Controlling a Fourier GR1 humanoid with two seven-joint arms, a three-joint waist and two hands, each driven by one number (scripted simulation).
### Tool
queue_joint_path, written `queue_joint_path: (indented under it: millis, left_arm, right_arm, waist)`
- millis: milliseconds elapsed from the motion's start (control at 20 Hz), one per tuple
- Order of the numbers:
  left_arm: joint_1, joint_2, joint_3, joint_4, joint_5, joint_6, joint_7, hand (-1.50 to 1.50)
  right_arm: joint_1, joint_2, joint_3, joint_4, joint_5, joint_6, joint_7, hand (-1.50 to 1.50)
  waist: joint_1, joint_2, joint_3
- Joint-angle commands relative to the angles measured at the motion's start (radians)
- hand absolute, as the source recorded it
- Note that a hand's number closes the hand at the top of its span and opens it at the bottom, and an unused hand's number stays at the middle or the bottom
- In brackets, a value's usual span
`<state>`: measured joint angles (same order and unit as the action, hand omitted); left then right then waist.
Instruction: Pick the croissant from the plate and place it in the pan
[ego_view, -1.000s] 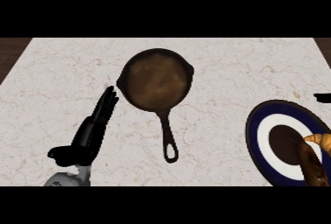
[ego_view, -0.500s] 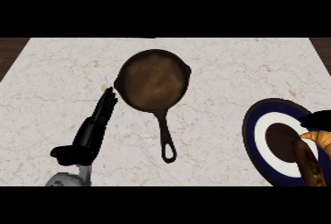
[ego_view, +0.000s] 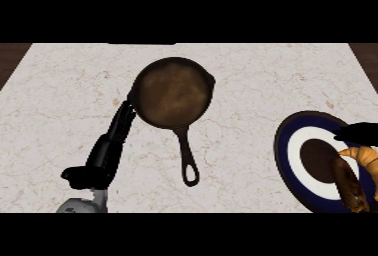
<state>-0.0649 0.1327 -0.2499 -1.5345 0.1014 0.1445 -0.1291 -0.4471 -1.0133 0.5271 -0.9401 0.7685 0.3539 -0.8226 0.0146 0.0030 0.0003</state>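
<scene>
The golden-brown croissant (ego_view: 360, 156) lies on the right side of the blue and white plate (ego_view: 289, 150), partly cut off by the view's right edge. Only a black part of my right hand (ego_view: 359, 133) shows there, just above the croissant and over the plate's rim; whether it touches the croissant is unclear. The dark round pan (ego_view: 173, 97) sits in the middle of the counter, its handle (ego_view: 187, 160) pointing toward me. My left hand (ego_view: 111, 146) rests open to the left of the pan, its straight fingers reaching up beside the pan's rim.
The pale marble counter (ego_view: 66, 90) stretches between dark strips at the far left and far right. Bare marble lies between the pan's handle and the plate.
The black part of my right hand has come lower, from beyond the plate's rim to just above the croissant. Pan, plate and left hand have hardly shifted.
</scene>
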Motion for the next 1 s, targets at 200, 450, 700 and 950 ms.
queue_joint_path:
  millis: [200, 450, 700, 950]
  left_arm:
    - [-0.012, 0.000, 0.029, -0.011, -0.002, -0.028, 0.007, 0.00]
    - [0.001, -0.002, 0.052, 0.034, -0.013, -0.043, -0.049, 0.00]
    - [0.002, -0.021, 0.035, -0.032, -0.034, -0.027, 0.035, 0.00]
    - [-0.049, -0.035, 0.048, 0.025, -0.032, -0.035, 0.022, 0.00]
  right_arm:
    - [-0.028, 0.112, -0.031, 0.161, 0.049, 0.010, -0.077, -1.50]
    - [-0.089, 0.150, -0.030, 0.283, 0.109, -0.015, -0.124, -1.50]
    - [-0.052, 0.203, -0.044, 0.341, 0.169, -0.076, -0.086, -1.50]
    - [-0.045, 0.171, 0.043, 0.326, 0.266, -0.160, -0.192, 1.50]
  waist:
    - [-0.001, 0.000, 0.000]
    - [0.004, 0.003, 0.000]
    - [-0.002, 0.000, 0.000]
    - [-0.004, 0.003, 0.001]
